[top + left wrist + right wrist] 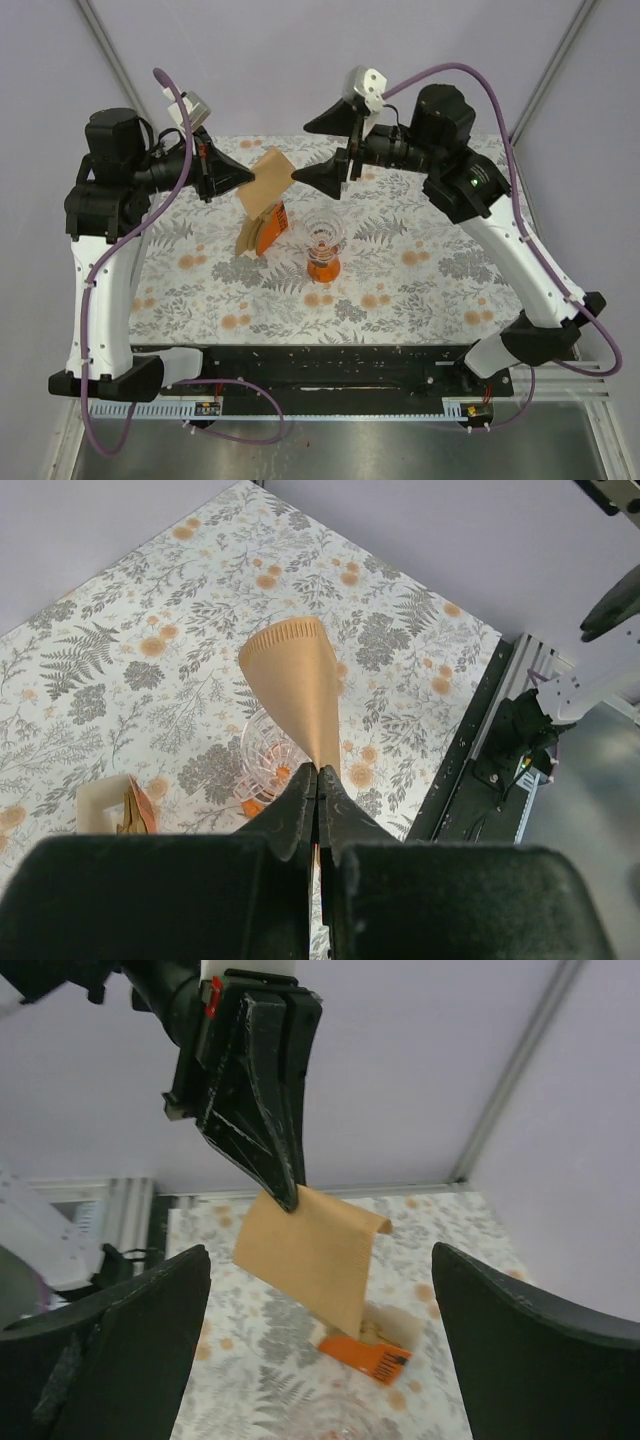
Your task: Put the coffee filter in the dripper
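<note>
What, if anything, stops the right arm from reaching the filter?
Probably nothing. The right gripper is open and faces the filter, which the left gripper holds in the air by one end; nothing lies between them.

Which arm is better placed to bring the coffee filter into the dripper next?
Left, probably: the left tool is shut on the coffee filter, held in the air near the dripper. The right tool stands open and grips nothing.

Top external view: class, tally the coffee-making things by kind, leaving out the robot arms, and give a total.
coffee filter, single sheet: 1
dripper: 1
filter bundle in orange holder: 1
Total: 3
</note>
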